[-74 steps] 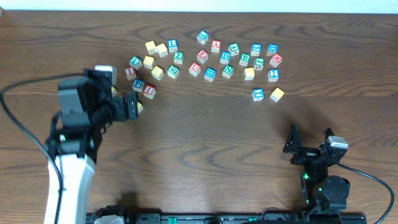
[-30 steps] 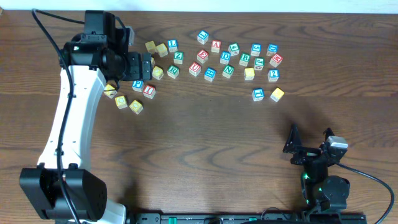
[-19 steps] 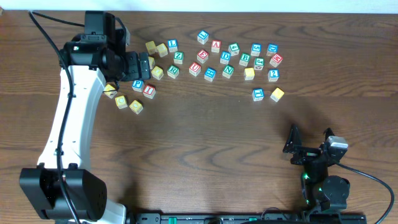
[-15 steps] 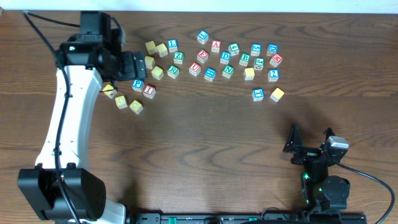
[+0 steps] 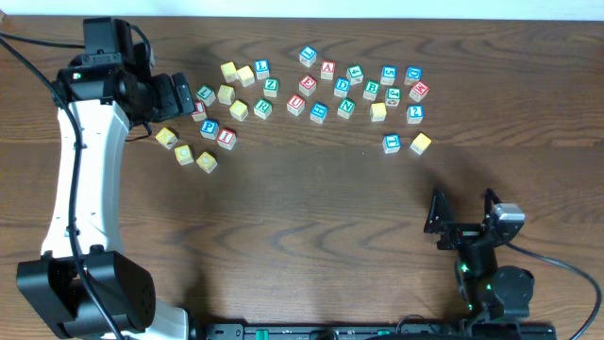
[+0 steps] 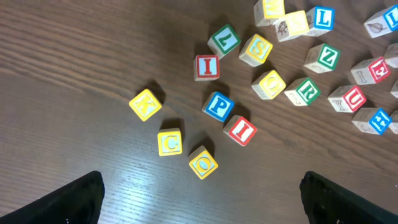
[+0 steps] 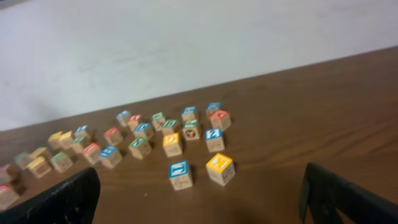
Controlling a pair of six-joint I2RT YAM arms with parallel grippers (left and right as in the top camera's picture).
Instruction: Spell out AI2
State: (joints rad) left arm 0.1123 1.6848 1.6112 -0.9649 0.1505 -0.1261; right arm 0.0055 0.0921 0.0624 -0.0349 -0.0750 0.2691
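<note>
The red "A" cube sits in the back row of the block cluster. The blue "2" cube is at the cluster's right end and also shows in the right wrist view. Two red "I" cubes lie at the left: one beside a blue "P", the other just right of my left gripper. My left gripper is open and empty, above the left-hand cubes. My right gripper is open and empty near the front right.
Three yellow cubes, K, C and O, lie loose at the left, apart from the cluster. A blue cube and a yellow cube sit in front of the "2". Many other lettered cubes fill the cluster.
My left arm has moved toward the back and slightly left, still over the left-hand cubes. No cube is held. My right gripper has shifted slightly.
</note>
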